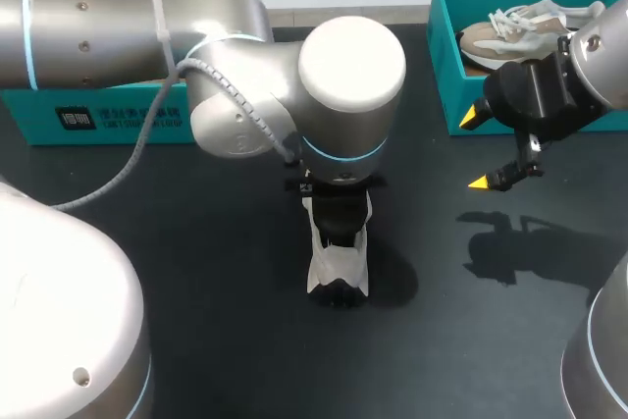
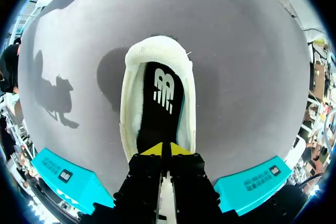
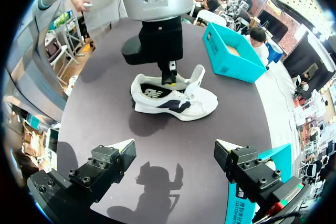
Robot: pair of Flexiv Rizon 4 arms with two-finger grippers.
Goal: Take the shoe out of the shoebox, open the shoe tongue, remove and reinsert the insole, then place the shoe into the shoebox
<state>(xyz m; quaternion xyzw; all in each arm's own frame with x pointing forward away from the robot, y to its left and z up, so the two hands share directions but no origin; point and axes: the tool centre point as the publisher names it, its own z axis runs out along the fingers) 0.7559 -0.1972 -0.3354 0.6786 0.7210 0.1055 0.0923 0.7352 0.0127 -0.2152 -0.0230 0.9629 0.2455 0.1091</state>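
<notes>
White shoe (image 3: 178,100) stood on the dark counter (image 1: 196,272), the left fingers (image 2: 152,149) inside its opening, clenched on the black insole (image 2: 160,114) near the tongue; the right fingers (image 3: 113,158) hung released, well apart from it.

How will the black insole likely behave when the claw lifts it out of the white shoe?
The insole looks thin and flat, so probably floppy and light. It fits snugly inside the shoe, so it may drag the shoe along.
</notes>
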